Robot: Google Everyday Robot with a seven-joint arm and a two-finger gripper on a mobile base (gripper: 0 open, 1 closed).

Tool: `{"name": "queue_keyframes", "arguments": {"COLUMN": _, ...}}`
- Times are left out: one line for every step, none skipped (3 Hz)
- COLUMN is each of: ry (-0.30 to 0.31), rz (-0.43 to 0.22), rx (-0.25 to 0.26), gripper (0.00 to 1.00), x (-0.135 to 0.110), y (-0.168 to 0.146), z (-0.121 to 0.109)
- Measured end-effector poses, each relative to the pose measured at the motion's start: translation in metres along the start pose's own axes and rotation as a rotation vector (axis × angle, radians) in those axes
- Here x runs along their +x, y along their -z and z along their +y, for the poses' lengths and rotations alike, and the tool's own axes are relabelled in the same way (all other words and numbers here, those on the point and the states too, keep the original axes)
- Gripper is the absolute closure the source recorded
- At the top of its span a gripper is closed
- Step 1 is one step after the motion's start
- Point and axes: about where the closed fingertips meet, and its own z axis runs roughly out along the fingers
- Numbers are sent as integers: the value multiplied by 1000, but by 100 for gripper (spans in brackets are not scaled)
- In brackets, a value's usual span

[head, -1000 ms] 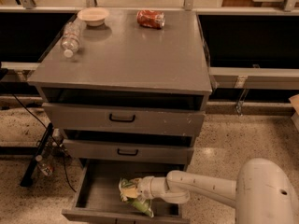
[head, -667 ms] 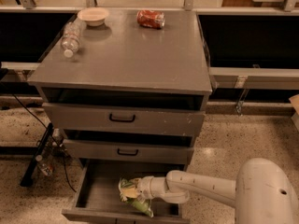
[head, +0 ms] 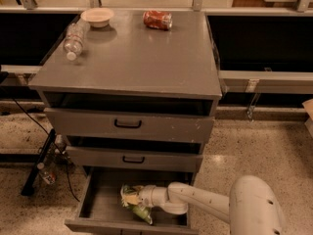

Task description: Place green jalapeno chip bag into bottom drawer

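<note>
One green jalapeno chip bag (head: 131,198) is low inside the open bottom drawer (head: 101,205), pinched by the gripper (head: 143,199), which reaches in from the right. If the glossy bag clings to a finger on release, it could be dragged back over the drawer's front wall as the arm pulls out.

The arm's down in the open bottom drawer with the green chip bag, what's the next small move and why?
Probably let go of the glossy green jalapeno chip bag: the pincer sits at it, low inside the open deep grey metal bottom drawer, and the bag appears to rest on its floor.
</note>
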Motion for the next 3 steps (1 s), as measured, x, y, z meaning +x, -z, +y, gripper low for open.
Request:
{"name": "queue_keyframes", "arguments": {"ry": -5, "rz": -2, "rx": -4, "gripper": 100, "x": 1, "y": -2, "z": 0}}
{"name": "queue_keyframes", "arguments": {"ry": -28, "rz": 2, "rx": -11, "gripper": 100, "x": 9, "y": -16, "z": -11}}
{"name": "queue_keyframes", "arguments": {"ry": -67, "rz": 10, "rx": -36, "gripper": 100, "x": 27, "y": -47, "z": -29}}
